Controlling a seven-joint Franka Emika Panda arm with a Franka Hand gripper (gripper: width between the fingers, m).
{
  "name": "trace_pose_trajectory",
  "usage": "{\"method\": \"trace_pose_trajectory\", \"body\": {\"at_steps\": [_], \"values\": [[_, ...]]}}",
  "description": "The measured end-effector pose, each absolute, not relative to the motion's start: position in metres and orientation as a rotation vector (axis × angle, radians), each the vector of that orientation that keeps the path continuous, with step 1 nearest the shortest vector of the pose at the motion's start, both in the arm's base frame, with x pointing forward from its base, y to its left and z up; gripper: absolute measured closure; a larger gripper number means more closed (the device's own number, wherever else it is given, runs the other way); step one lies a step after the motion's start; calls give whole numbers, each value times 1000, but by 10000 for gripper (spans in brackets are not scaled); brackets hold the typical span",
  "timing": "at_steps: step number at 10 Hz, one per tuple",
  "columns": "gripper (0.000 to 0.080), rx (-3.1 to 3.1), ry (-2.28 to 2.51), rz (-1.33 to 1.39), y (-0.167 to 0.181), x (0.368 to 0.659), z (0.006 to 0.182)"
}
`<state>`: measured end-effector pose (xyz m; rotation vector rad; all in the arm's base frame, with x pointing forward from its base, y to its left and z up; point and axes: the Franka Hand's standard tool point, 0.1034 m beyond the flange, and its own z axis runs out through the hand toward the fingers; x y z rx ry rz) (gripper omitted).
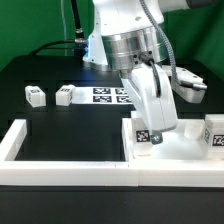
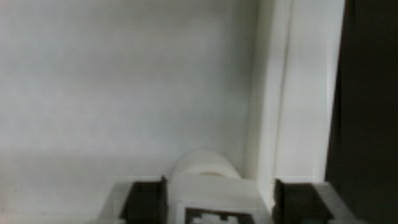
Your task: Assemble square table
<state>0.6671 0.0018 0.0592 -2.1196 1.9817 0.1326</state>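
My gripper (image 1: 145, 110) is shut on a white leg (image 1: 149, 135) with a tag on its lower end. It holds the leg tilted, over the white square tabletop (image 1: 175, 152) at the front of the exterior view's right. In the wrist view the leg (image 2: 210, 172) sits between the dark fingers (image 2: 148, 203) of the gripper (image 2: 219, 208), above the tabletop's flat face (image 2: 125, 90) and near its raised rim (image 2: 270, 90). Two loose leg blocks (image 1: 35, 95) (image 1: 65, 95) lie at the back left, and another (image 1: 215, 134) leg stands upright on the tabletop at the right edge.
The marker board (image 1: 110, 95) lies flat at the back centre. The long white U-shaped border wall (image 1: 70, 172) runs along the front and up the left side (image 1: 14, 140). Black table surface (image 2: 365, 100) shows beyond the tabletop's rim.
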Motion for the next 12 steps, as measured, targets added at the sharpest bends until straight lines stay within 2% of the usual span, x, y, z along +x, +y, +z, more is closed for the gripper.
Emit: {"method": "trace_pose_trajectory", "body": {"at_steps": [1, 2, 3, 4, 5, 7, 8, 10, 12], "values": [[511, -2158, 1938, 125, 2, 667, 59], [329, -2320, 1762, 87, 3, 668, 60], [207, -2524, 1438, 41, 5, 668, 62], [207, -2610, 1264, 23, 6, 668, 68], [161, -2643, 1190, 5, 3, 666, 72], [152, -2729, 1011, -13, 0, 665, 69], [152, -2755, 950, -25, -2, 666, 70], [150, -2998, 264, -119, -23, 680, 87], [180, -3014, 240, -127, -23, 682, 89]]}}
